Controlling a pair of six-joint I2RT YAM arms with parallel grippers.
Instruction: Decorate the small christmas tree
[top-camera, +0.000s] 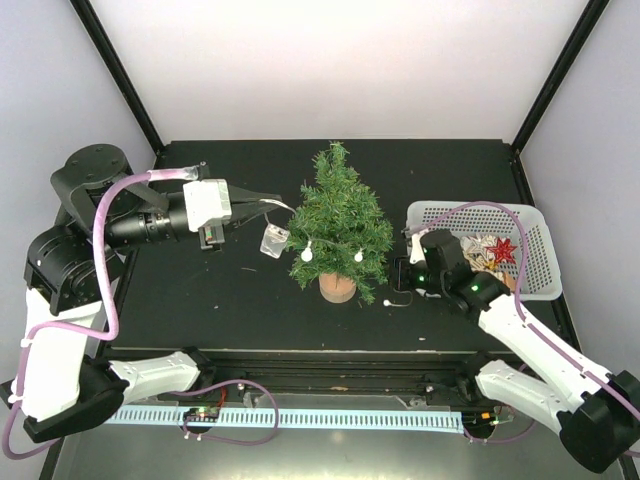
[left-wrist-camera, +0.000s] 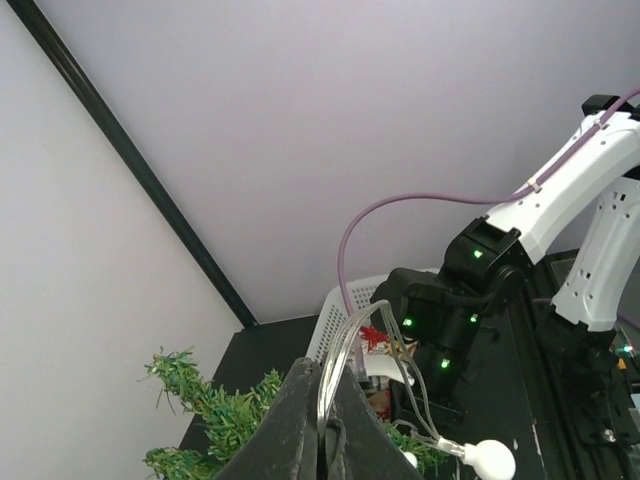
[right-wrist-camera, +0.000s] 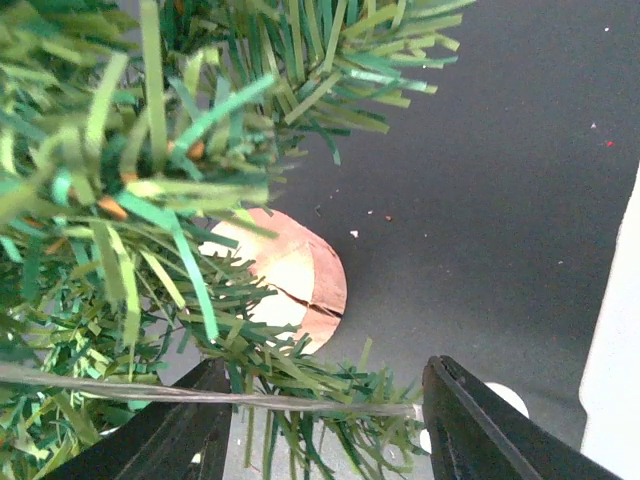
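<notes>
The small christmas tree (top-camera: 337, 222) stands mid-table on its round wooden base (top-camera: 338, 288). A clear light string with white bulbs (top-camera: 307, 254) drapes over its front. My left gripper (top-camera: 272, 203) is left of the tree, level with its upper branches, shut on a bundle of the string's clear wires (left-wrist-camera: 352, 352); a clear box (top-camera: 273, 241) hangs below it. My right gripper (top-camera: 400, 272) is open at the tree's lower right. In the right wrist view a strand of wire (right-wrist-camera: 250, 402) crosses the gap between its fingers (right-wrist-camera: 480, 425), with low branches (right-wrist-camera: 300, 385) in that gap.
A white perforated basket (top-camera: 535, 262) at the right holds ornaments, among them a red star (top-camera: 503, 248). A loose bulb (top-camera: 386, 300) on its wire lies on the black table by the tree's base. The right arm (left-wrist-camera: 480, 270) stands close beside the tree.
</notes>
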